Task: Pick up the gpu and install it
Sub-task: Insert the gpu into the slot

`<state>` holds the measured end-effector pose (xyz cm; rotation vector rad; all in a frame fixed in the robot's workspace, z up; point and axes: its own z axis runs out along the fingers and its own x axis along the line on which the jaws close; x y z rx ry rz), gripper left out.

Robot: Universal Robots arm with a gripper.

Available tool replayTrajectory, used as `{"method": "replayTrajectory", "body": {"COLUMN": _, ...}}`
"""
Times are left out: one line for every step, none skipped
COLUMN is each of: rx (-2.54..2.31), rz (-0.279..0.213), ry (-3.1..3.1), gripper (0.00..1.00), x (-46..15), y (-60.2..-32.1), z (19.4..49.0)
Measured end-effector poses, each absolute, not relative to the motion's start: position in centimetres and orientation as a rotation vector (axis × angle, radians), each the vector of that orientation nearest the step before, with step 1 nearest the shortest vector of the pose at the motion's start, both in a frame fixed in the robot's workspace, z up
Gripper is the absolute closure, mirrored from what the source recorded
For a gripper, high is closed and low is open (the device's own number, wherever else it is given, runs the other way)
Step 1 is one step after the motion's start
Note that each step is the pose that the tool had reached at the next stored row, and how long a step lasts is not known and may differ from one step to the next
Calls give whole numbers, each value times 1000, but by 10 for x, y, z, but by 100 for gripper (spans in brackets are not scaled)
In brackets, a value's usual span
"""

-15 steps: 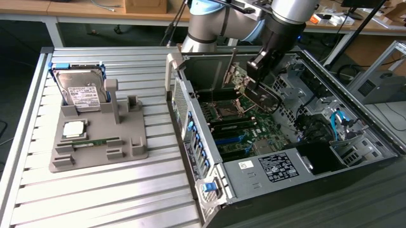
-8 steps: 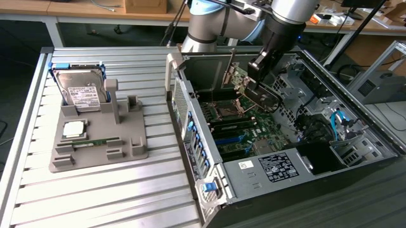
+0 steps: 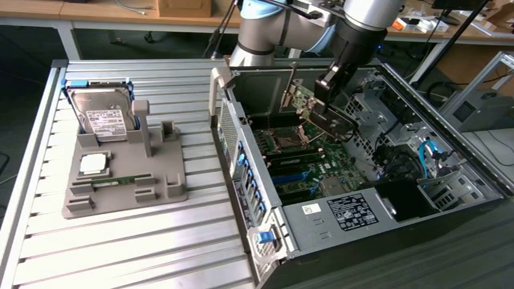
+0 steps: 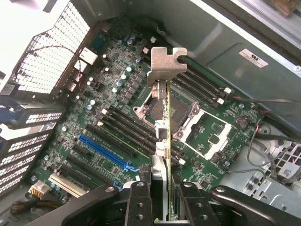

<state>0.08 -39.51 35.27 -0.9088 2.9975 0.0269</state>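
Gripper (image 4: 162, 200) is clenched on the gpu (image 4: 164, 132), which hangs edge-on above the motherboard (image 4: 117, 94) inside the open computer case (image 3: 313, 226), upper centre of the exterior view. Thin, stiff, light and likely fragile, the card seems best pinched along its bare upper edge.

arm bent over, gripper clamped

we see the silver and pale-blue jointed robot arm (image 3: 261, 30) folded over, its grey wrist (image 3: 365, 12) pointing steeply down. the black two-finger gripper (image 3: 328, 84) (image 4: 163, 188) hangs below it, its black fingers (image 4: 138, 202) closed part-way, one on each side of the thin flat black gpu card (image 4: 165, 122).
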Motion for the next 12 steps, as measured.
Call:
{"method": "replayTrajectory", "body": {"rx": -917, "rz": 27, "ry": 2995, "gripper": 73, "x": 1, "y": -395, "z": 353}}
{"method": "replayTrajectory", "body": {"rx": -923, "rz": 27, "ry": 2993, "gripper": 73, "x": 1, "y": -395, "z": 353}}
{"method": "replayTrajectory", "body": {"rx": -931, "rz": 27, "ry": 2991, "gripper": 73, "x": 1, "y": -395, "z": 353}}
{"method": "replayTrajectory", "body": {"rx": -937, "rz": 27, "ry": 2989, "gripper": 73, "x": 1, "y": -395, "z": 353}}
{"method": "replayTrajectory", "body": {"rx": -944, "rz": 27, "ry": 2987, "gripper": 73, "x": 1, "y": -395, "z": 353}}
{"method": "replayTrajectory", "body": {"rx": -950, "rz": 27, "ry": 2985, "gripper": 73, "x": 1, "y": -395, "z": 353}}
{"method": "replayTrajectory", "body": {"rx": -958, "rz": 27, "ry": 2982, "gripper": 73, "x": 1, "y": -395, "z": 353}}
{"method": "replayTrajectory", "body": {"rx": -964, "rz": 27, "ry": 2981, "gripper": 73, "x": 1, "y": -395, "z": 353}}
{"method": "replayTrajectory", "body": {"rx": -970, "rz": 27, "ry": 2979, "gripper": 73, "x": 1, "y": -395, "z": 353}}
{"method": "replayTrajectory", "body": {"rx": -976, "rz": 27, "ry": 2977, "gripper": 73, "x": 1, "y": -395, "z": 353}}
{"method": "replayTrajectory", "body": {"rx": -988, "rz": 27, "ry": 2973, "gripper": 73, "x": 1, "y": -395, "z": 353}}
{"method": "replayTrajectory", "body": {"rx": -997, "rz": 27, "ry": 2970, "gripper": 73, "x": 1, "y": -395, "z": 353}}
